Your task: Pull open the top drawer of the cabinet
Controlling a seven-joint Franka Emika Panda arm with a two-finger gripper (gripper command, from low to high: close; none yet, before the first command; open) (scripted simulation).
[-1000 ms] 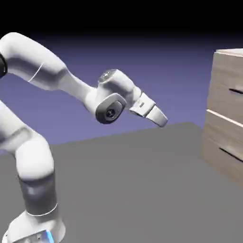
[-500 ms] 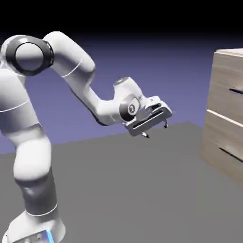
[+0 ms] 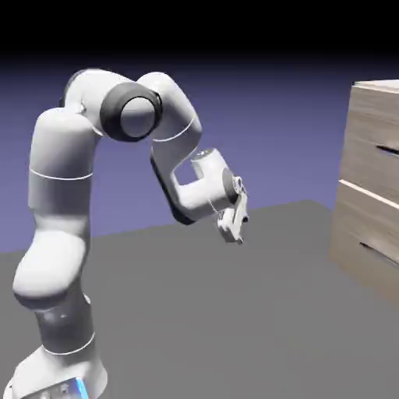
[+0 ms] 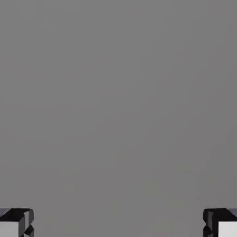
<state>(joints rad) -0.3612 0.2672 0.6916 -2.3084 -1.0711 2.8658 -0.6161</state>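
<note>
Hand point(image 3: 241, 231) lower and tilted further down than before, fingers spread wide, cabinet point(image 3: 370, 187) well apart, grey table point(image 3: 210, 312) beneath

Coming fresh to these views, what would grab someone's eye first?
The big white arm, rising at the exterior view's left and arching toward the middle. Next, the pale wood cabinet at the right edge, its slim dark handles standing out. In the hand view, the spread fingers frame plain grey.
</note>
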